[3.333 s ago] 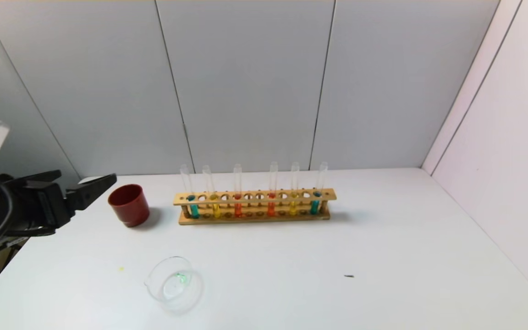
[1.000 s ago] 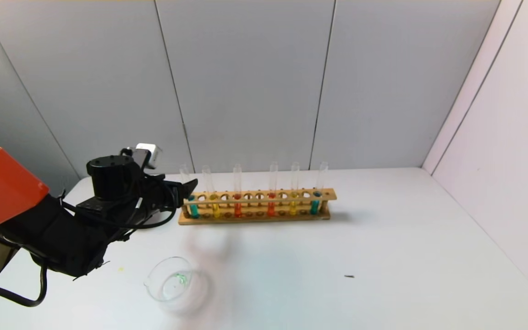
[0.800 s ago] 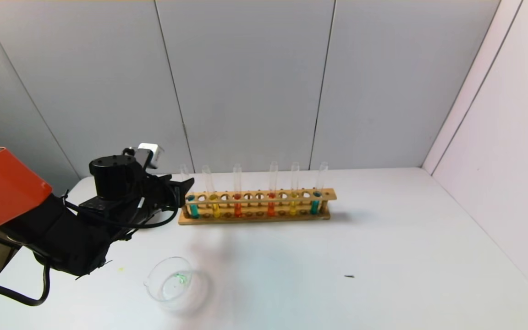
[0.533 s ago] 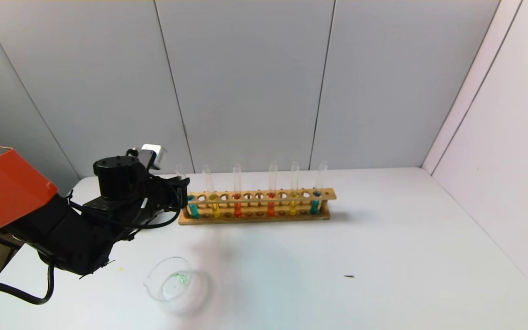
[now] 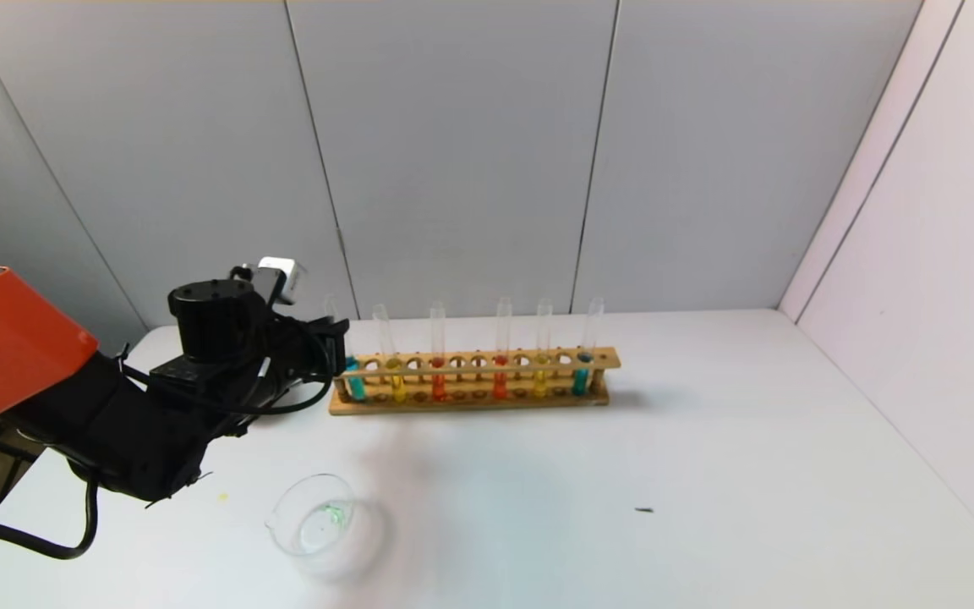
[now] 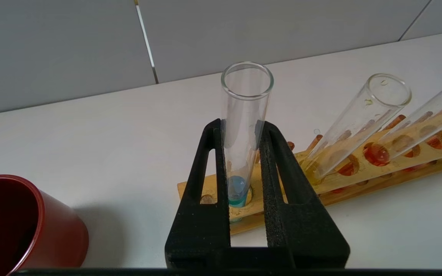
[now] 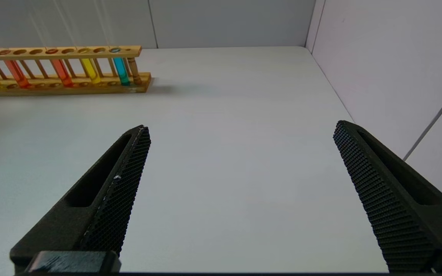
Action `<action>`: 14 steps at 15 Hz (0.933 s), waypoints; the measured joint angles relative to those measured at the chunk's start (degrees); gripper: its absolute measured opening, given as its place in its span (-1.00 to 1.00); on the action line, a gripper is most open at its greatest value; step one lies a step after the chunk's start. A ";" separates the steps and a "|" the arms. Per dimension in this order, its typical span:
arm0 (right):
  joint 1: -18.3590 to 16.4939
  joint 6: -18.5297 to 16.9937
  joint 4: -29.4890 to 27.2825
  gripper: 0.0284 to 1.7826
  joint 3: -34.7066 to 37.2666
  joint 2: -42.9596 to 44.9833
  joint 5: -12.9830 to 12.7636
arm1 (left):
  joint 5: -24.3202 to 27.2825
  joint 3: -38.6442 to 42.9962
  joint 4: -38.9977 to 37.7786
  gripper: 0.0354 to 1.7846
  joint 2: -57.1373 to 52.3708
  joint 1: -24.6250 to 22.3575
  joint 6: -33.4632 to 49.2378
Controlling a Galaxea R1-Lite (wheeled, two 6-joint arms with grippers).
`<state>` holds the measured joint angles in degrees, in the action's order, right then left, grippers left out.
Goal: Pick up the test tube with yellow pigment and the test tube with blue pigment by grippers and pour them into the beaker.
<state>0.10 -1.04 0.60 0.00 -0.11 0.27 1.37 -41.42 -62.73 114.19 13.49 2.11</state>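
Note:
A wooden rack (image 5: 610, 358) at the back of the table holds several glass tubes. At its left end stands the test tube with blue pigment (image 5: 356, 386), its foot still in the rack hole. My left gripper (image 5: 337, 345) is shut on its clear upper part. In the left wrist view both black fingers press the blue tube (image 6: 246, 99), with the left gripper (image 6: 241, 127) well above the liquid. The test tube with yellow pigment (image 5: 398, 387) stands one place to the right, untouched. The beaker (image 5: 319, 524) sits near the table's front left. My right gripper (image 7: 242, 126) hangs open over bare table.
Two orange-red tubes (image 5: 439, 386), a second yellow tube (image 5: 540, 382) and a second blue tube (image 5: 580, 381) fill the rest of the rack. A dark red cup (image 6: 21, 226) stands just left of the rack, hidden behind my left arm in the head view.
My left arm came in from the table's left edge to the rack. Over the last second its fingers shut on the blue tube, which now leans slightly left.

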 joint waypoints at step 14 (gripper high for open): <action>0.01 -0.01 0.00 0.96 0.00 0.00 0.00 | -1.67 -14.62 21.03 -0.70 -11.46 -0.11 -1.29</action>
<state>0.11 -1.05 0.60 0.00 -0.11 0.27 -0.30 -56.04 -41.70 102.73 13.39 0.82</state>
